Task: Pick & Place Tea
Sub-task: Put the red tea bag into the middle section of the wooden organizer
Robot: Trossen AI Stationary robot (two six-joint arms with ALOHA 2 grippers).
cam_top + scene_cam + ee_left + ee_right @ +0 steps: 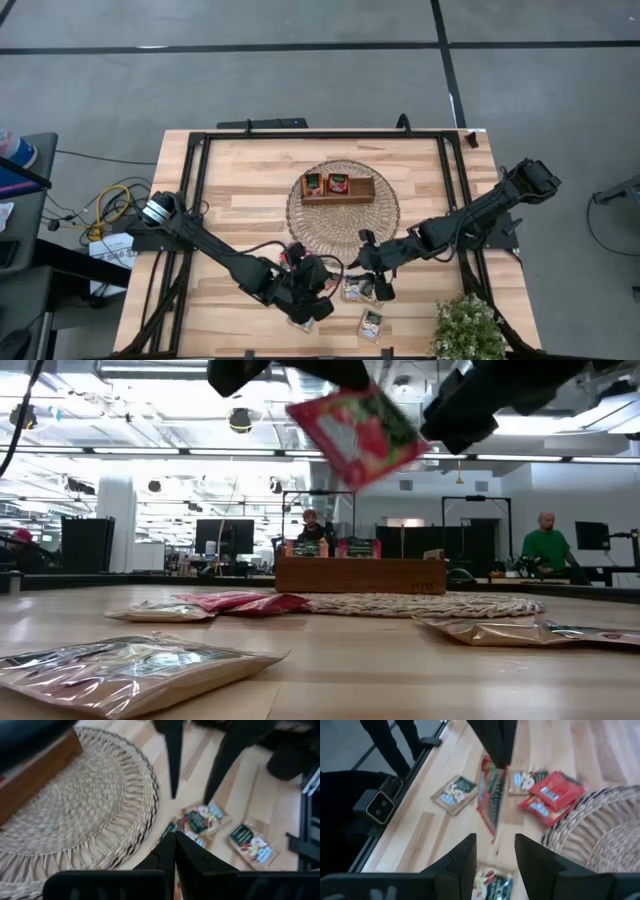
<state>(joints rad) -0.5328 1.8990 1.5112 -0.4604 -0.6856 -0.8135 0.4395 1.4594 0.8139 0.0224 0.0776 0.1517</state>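
Note:
My left gripper (312,295) is shut on a red tea sachet (355,435) and holds it high above the near middle of the table. My right gripper (378,283) hovers open just to its right, its fingers (465,855) pointing at the hanging sachet (490,800) and touching nothing. Other sachets lie flat on the wood: two red ones (552,795) at the wicker mat's near rim, beige ones (456,794) (527,780) (370,325) around them. The wooden tray (338,187) rests on the round wicker mat (343,225) and holds two sachets. My left gripper pinches the red sachet's upper edge (493,769) between its two shut fingers, which slant downward from above. The sachet hangs tilted below the fingers, lifted clear of the table.
A potted plant (468,325) stands at the near right corner. A black frame (195,180) runs around the table top. Beyond the far edge, people (545,545) sit in the room. Bare wood lies left of the mat.

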